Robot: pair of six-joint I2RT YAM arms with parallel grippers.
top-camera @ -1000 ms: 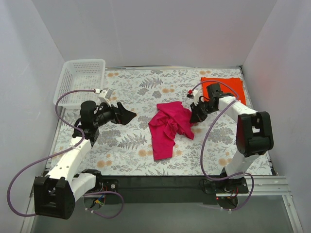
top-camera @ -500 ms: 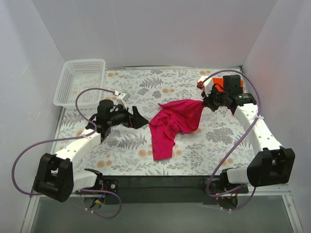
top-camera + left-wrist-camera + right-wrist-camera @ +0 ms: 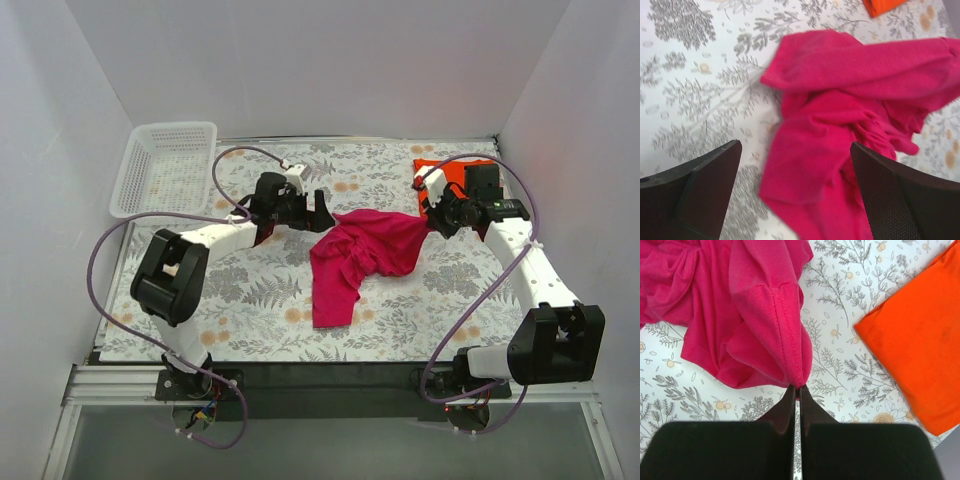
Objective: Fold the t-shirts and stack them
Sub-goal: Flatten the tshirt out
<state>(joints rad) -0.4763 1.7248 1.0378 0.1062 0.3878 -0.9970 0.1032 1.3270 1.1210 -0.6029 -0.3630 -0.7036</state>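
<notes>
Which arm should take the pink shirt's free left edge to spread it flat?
Left. The left end effector is open and sits right by the left edge of the pink shirt, pointing at the cloth. The right end effector is shut on the shirt's right hem, near the orange shirt, so it is occupied.

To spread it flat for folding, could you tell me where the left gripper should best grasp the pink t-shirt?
On the pink t-shirt, probably the free upper-left corner, approached from the left: it lies exposed, opposite the hem the right gripper pinches.
</notes>
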